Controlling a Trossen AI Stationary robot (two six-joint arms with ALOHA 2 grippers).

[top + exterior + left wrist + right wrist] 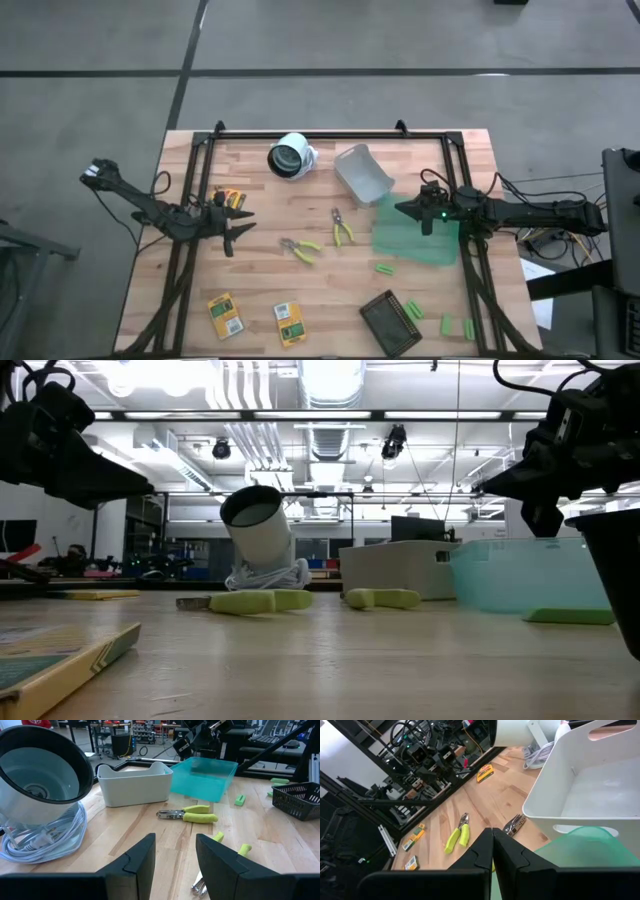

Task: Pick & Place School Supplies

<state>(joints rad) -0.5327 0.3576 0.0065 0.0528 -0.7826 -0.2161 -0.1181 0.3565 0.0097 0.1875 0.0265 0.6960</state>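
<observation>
no readable print on the yellow packs (225, 315) near the desk's front-left corner, scissor tools (342, 229) mid-desk, green blocks (385, 268) front-right, left gripper (233, 236) partly open and empty by the left edge, right gripper (408, 209) pinched closed over the green bin (415, 245), light wood planks (300, 205), workshop behind

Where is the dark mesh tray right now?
In the high view, the dark mesh tray lies at the table's near edge, right of centre, with green blocks just beside it.

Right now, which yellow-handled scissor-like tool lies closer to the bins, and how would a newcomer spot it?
Start at the translucent green bin on the wooden table's right side. Just left of it lies the yellow-handled scissor-like tool, pointing toward the grey bin. Its twin lies farther left, slanted.
</observation>
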